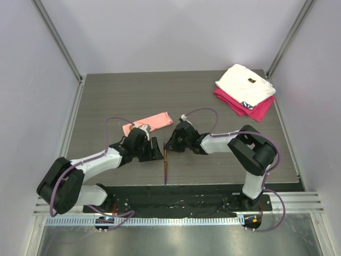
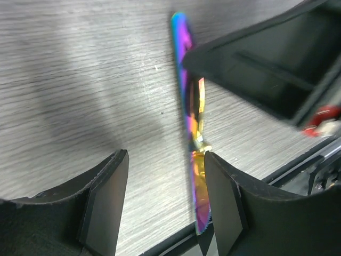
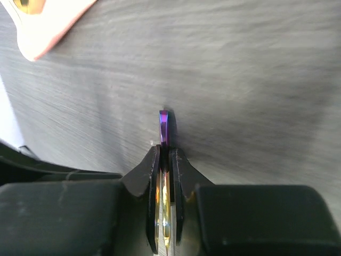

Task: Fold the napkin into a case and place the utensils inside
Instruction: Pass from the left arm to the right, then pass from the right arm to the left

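step: likely utensil loading; napkin (image 1: 148, 122) lies folded on tabletop (image 1: 213, 106), left of centre | right claw (image 3: 165, 156) clamped on iridescent utensil (image 3: 164, 125) | left claw (image 2: 166, 160) apart, empty, beside it | next: probably carry utensil into napkin's open end, tip aligned

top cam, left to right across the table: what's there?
left gripper, jaws open → thin iridescent purple-gold utensil, clamped in the right gripper → folded white cloth atop folded magenta cloth. Omitted: salmon-pink folded napkin, which overlaps the left gripper's span.
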